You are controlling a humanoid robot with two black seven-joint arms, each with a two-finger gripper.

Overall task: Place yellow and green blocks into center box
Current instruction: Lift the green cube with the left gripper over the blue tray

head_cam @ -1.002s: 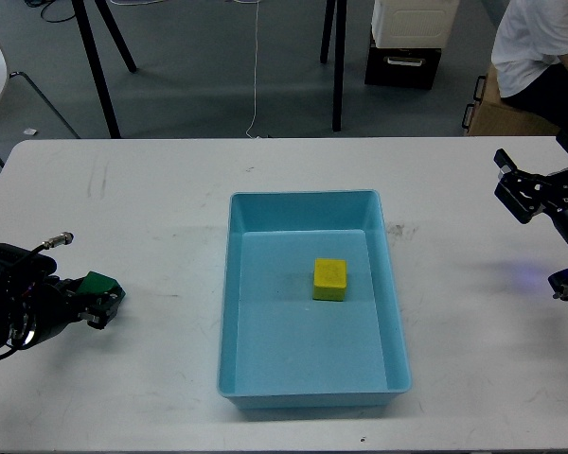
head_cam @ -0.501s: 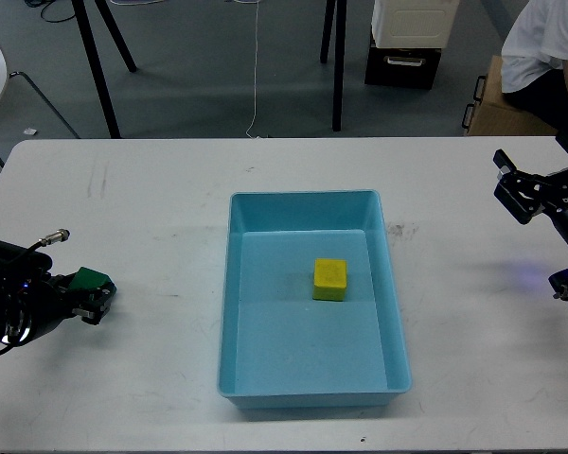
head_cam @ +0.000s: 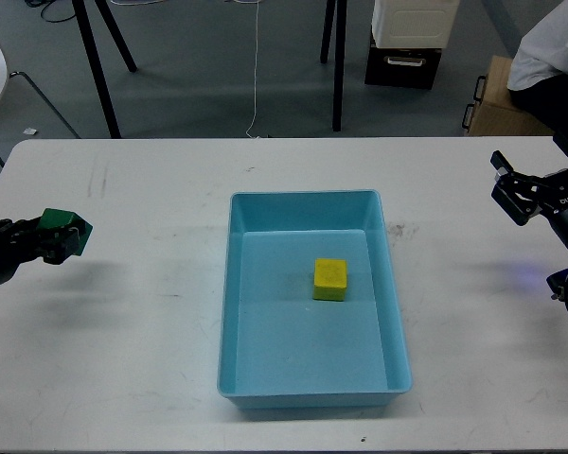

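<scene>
A yellow block (head_cam: 329,279) lies inside the light blue box (head_cam: 242,378) at the table's center. My left gripper (head_cam: 59,236) is shut on a green block (head_cam: 61,223) and holds it above the table at the far left, well clear of the box. My right gripper (head_cam: 513,192) is at the far right edge, above the table, open and empty.
The white table (head_cam: 151,359) carries only the box. Beyond its far edge are black stand legs (head_cam: 95,66), a white and black case (head_cam: 407,43) on the floor, and a seated person (head_cam: 549,57) at the top right.
My left gripper has lifted the green block off the table and moved it up and to the left. The right arm has barely moved.
</scene>
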